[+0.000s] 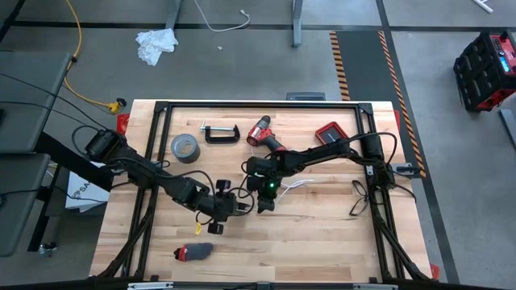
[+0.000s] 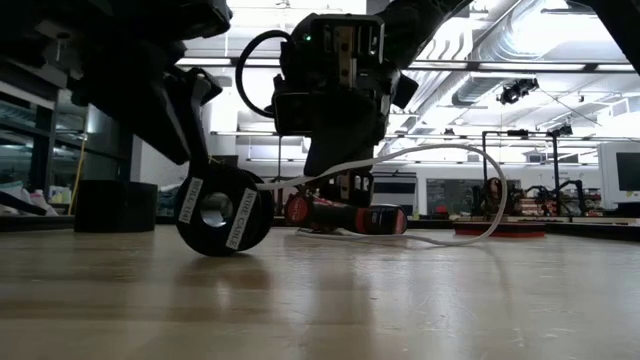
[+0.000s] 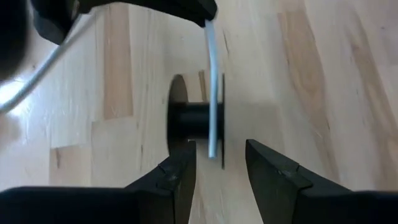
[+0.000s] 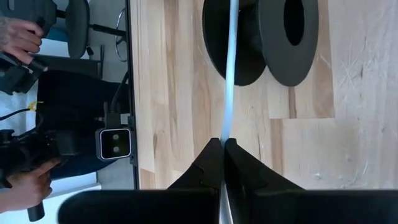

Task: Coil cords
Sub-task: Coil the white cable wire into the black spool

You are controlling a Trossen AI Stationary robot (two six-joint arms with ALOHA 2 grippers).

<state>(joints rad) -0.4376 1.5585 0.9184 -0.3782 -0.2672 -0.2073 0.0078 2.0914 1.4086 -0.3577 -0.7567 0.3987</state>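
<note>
A thin white cable's free end sticks out over a small black spool [image 2: 222, 208] that stands on the rims of its two round discs at the table's middle. My right gripper [image 4: 222, 144] is shut on the cable just to the spool's right [image 1: 264, 201]. My left gripper [image 3: 219, 167] is open, low over the spool from the left [image 1: 228, 206]. Its fingers stand on either side of the cable's free end; I see no touch. My right gripper pinches the white cable [image 4: 226, 127] between its two fingertips, a short way from the spool. The fingers come from above, pointing down, and lie across the cable. The short stretch towards the spool ends free above it. The rest arches away [image 2: 485, 190] onto the table.
At the table's far side lie a grey tape roll [image 1: 185, 147], a black clamp [image 1: 222, 133], a red drill [image 1: 266, 134] and a red device [image 1: 330, 133]. A red and black tool [image 1: 193, 252] lies near the front edge. A person's hands [image 4: 18, 37] show beyond the table.
</note>
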